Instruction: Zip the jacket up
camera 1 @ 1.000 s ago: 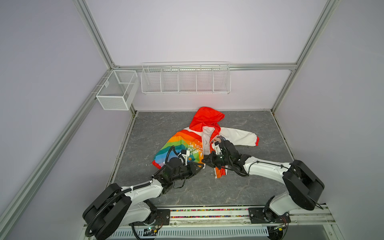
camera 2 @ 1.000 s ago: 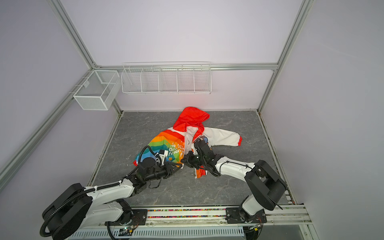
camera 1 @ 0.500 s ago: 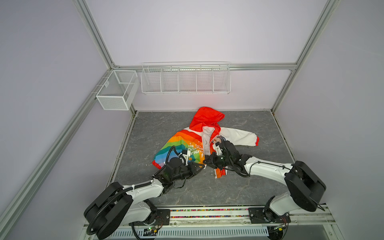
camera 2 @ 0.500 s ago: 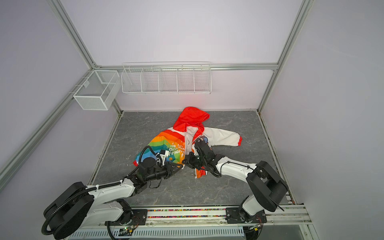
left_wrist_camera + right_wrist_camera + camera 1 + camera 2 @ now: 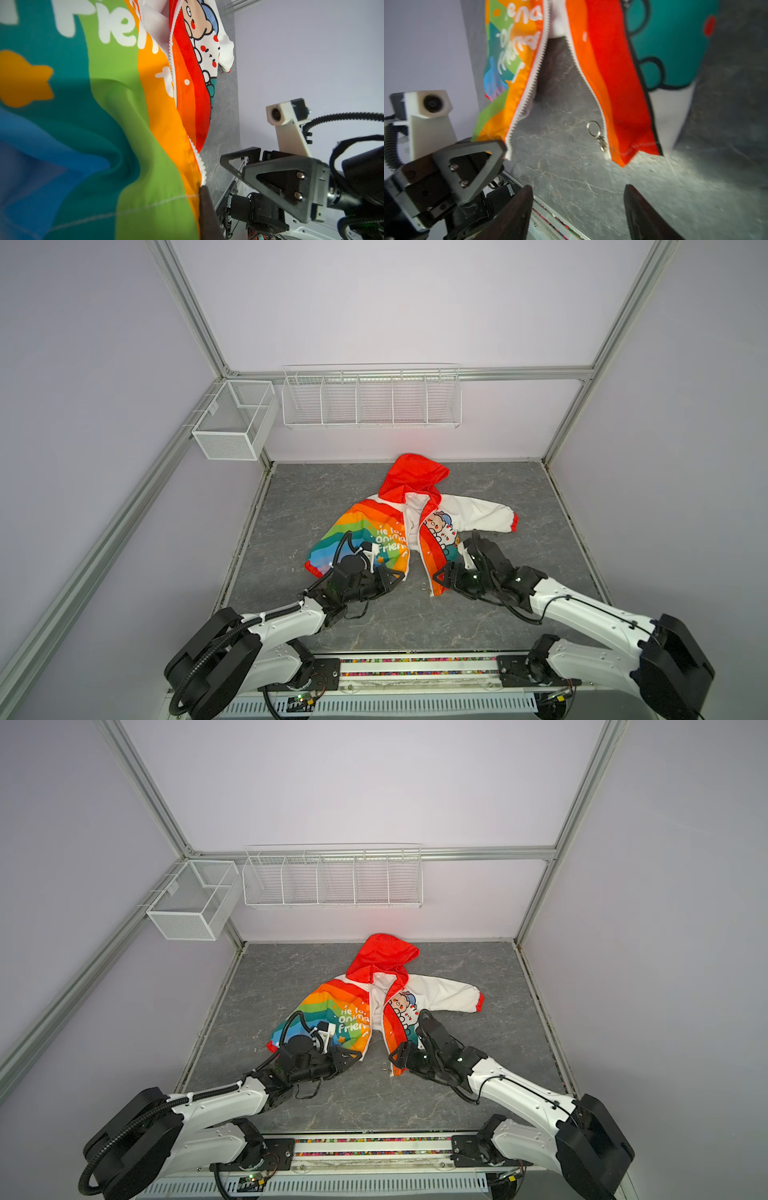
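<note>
The jacket [image 5: 376,537] lies open on the grey table, its red hood [image 5: 415,477] toward the back wall. My left gripper [image 5: 397,577] [image 5: 200,187] is shut on the bottom hem of the rainbow half, right by its white zipper teeth [image 5: 197,154]. My right gripper [image 5: 440,578] [image 5: 578,191] stands open just in front of the bottom corner of the cartoon-animal half [image 5: 633,133]. Only bare table shows between its fingers [image 5: 527,195]. The metal slider with its ring pull [image 5: 593,128] sits at the bottom end of that half's zipper. The two zipper rows spread apart in a V.
A white wire rack [image 5: 372,400] hangs on the back wall and a mesh basket [image 5: 232,423] on the left frame post. The arms' base rail [image 5: 415,668] runs along the table's front edge. Walls close in the table on three sides.
My right gripper has opened and moved away from the rainbow half's zipper edge beside my left gripper, to the right and slightly toward the front. My left gripper stays shut on the rainbow hem.
</note>
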`<state>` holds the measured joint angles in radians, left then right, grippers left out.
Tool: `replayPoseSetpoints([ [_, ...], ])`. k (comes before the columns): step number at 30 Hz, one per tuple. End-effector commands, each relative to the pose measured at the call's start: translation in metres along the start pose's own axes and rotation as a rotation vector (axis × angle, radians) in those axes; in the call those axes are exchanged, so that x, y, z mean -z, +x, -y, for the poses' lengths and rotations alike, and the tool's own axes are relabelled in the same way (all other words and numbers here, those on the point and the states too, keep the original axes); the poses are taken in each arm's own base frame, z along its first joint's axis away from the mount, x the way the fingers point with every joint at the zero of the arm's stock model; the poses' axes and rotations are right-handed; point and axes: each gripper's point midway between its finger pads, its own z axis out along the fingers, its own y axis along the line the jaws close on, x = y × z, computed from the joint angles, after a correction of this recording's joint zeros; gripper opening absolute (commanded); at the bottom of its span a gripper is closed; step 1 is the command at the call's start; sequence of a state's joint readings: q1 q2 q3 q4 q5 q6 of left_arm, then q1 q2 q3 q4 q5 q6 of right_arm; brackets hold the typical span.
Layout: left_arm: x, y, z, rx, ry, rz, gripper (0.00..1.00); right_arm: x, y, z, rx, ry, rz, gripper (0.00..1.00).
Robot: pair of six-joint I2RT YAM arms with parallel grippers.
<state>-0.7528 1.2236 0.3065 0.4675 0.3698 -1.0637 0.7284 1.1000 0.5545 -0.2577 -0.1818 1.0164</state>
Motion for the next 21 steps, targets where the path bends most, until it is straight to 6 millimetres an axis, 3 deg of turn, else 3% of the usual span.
replayPoseSetpoints([
  [1, -0.007, -0.007, 0.005, -0.017, 0.003, 0.006, 0.0, 0.005, 0.009, 0.036, -0.035, 0.1, 0.016, 0.78],
  [7, -0.018, -0.004, 0.006, -0.008, 0.024, -0.037, 0.0, 0.0, 0.013, 0.041, -0.06, 0.077, 0.017, 0.82],
  [14, -0.024, -0.003, -0.002, 0.015, 0.014, -0.041, 0.0, -0.02, 0.016, 0.036, -0.083, 0.037, -0.029, 0.72],
  [21, -0.035, 0.001, -0.022, 0.044, -0.05, -0.062, 0.0, -0.035, 0.013, 0.028, -0.07, 0.027, -0.053, 0.61],
])
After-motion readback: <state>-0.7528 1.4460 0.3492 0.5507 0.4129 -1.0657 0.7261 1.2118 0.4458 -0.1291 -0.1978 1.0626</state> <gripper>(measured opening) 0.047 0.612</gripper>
